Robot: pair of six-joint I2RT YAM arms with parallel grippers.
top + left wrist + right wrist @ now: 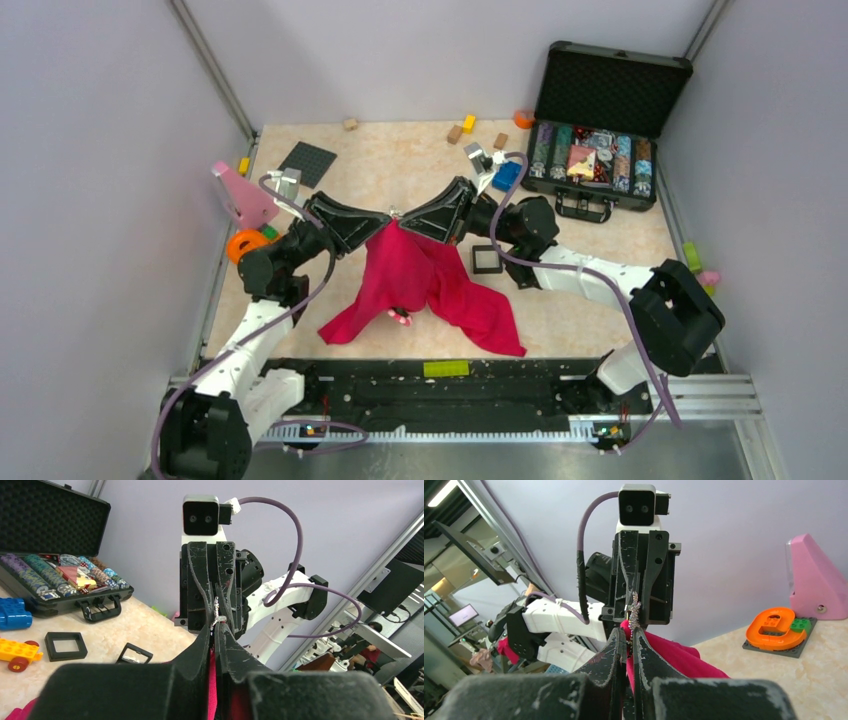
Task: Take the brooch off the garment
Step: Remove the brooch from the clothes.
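Observation:
The red garment (425, 280) hangs lifted from one peak, its lower folds resting on the table. Both grippers meet at that peak. The brooch (635, 611) shows only edge-on, as a thin sparkly silver strip (218, 611) right where the fingertips meet. My left gripper (216, 630) is shut at the brooch, with red cloth between its jaws. My right gripper (630, 632) faces it, shut on the garment just beside the brooch. From above the left gripper (382, 218) and the right gripper (408, 218) almost touch.
An open black case (598, 150) of chips stands back right. A small black frame (487, 259) lies by the right arm. An orange ring toy (245, 243) and a pink wedge (243, 196) sit at the left. Loose blocks (462, 128) lie at the back. A small pink-and-white patch (400, 317) shows at the garment's lower edge.

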